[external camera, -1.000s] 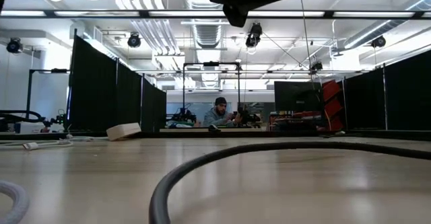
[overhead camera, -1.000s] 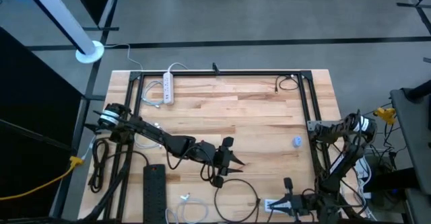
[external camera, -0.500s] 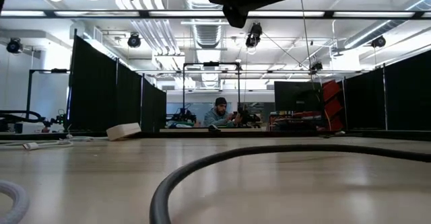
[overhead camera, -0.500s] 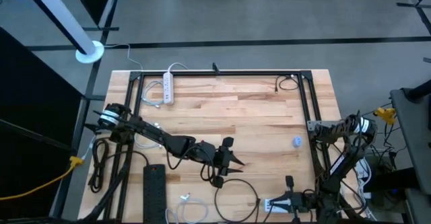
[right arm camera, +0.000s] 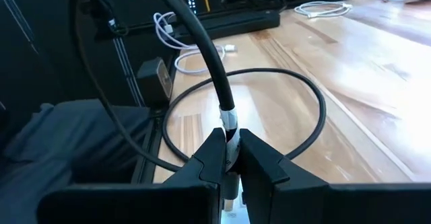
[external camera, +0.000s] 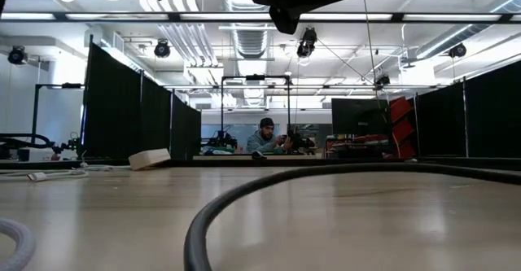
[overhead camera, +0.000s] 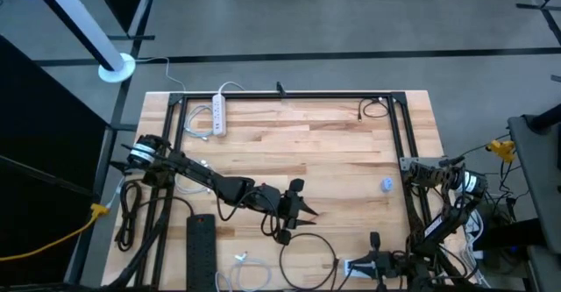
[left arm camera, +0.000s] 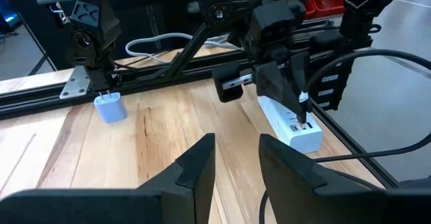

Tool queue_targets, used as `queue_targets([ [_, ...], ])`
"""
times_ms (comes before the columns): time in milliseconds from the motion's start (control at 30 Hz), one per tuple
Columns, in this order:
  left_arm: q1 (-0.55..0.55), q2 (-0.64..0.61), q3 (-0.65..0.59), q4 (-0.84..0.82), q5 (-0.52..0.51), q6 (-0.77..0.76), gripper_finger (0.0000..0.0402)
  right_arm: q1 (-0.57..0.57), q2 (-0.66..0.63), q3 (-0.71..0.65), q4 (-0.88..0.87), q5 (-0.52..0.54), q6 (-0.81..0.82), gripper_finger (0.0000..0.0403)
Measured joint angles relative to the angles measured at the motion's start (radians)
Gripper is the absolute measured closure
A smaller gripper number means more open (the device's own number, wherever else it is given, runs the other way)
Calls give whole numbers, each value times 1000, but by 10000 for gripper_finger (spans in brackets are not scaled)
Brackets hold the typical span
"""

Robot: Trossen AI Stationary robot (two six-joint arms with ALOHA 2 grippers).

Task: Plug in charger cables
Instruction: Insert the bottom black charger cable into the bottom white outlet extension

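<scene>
A: Wooden planks ran under a black frame in the high view. Where did everything sit?

B: The left gripper (overhead camera: 298, 206) hovered near table centre. The right gripper (overhead camera: 379, 264) was at five o'clock of it, by the near edge, over a white power strip (overhead camera: 358, 266). A black charger cable (overhead camera: 308, 259) looped between them.

A: And the low view?

B: That cable (external camera: 244, 198) arced across the wood; a person sat far behind.

A: The left wrist view?

B: Left fingers (left arm camera: 195, 173) stood apart with a clear gap, holding and touching nothing. Beyond them, the right gripper (left arm camera: 303, 109) pointed down at the strip (left arm camera: 289, 122), a pale blue charger block (left arm camera: 108, 107) well apart.

A: The right wrist view?

B: Right fingers (right arm camera: 214, 155) were clenched on the black cable's plug end (right arm camera: 230, 131), the loop (right arm camera: 289, 116) lying on the table beyond.

A: How should the plugging go?

B: I'd judge it should stay square over the socket and press straight down, never sideways, letting the cable trail slack, not tugging
</scene>
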Motion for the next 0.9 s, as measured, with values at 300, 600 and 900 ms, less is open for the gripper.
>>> queue_targets([
  [300, 0, 0, 0, 1, 0, -2, 297, -8, 0, 3, 3, -10, -5, 386],
  [600, 0, 0, 0, 0, 0, -2, 297, -31, 2, 19, -2, 0, -28, 386],
  [900, 0, 0, 0, -1, 0, -2, 297, -38, 24, 45, -5, 38, -49, 386],
])
